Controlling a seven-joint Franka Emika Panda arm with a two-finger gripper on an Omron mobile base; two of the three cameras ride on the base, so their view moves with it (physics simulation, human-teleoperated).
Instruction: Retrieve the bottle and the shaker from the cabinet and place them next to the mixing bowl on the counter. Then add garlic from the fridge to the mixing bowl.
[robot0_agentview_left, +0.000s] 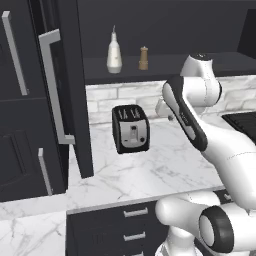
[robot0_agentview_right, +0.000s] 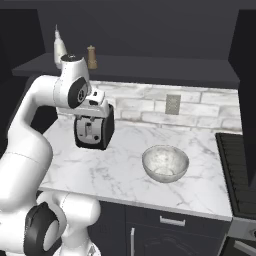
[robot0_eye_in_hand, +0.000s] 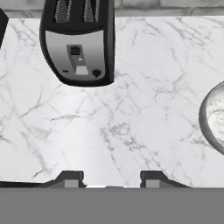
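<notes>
The creamy-white bottle (robot0_agentview_left: 114, 55) (robot0_agentview_right: 59, 47) and the small brown shaker (robot0_agentview_left: 144, 59) (robot0_agentview_right: 91, 57) stand side by side on the shelf of the open dark cabinet (robot0_agentview_left: 165, 66), the bottle on the left. Its tall door (robot0_agentview_left: 62, 85) is swung out at the left. On the marble counter (robot0_agentview_right: 115, 167) (robot0_eye_in_hand: 131, 113) sits the speckled mixing bowl (robot0_agentview_right: 165, 163) (robot0_eye_in_hand: 214, 118). My gripper (robot0_eye_in_hand: 111, 178) points down at bare counter between the toaster and the bowl, well below the shelf. It is open, with nothing between its fingers.
A black toaster (robot0_agentview_left: 131, 129) (robot0_agentview_right: 92, 132) (robot0_eye_in_hand: 78, 43) stands on the counter under the shelf, left of the bowl. A dark stove top (robot0_agentview_right: 240, 170) borders the counter on the right. Dark drawers (robot0_agentview_left: 135, 230) run below the counter's front edge.
</notes>
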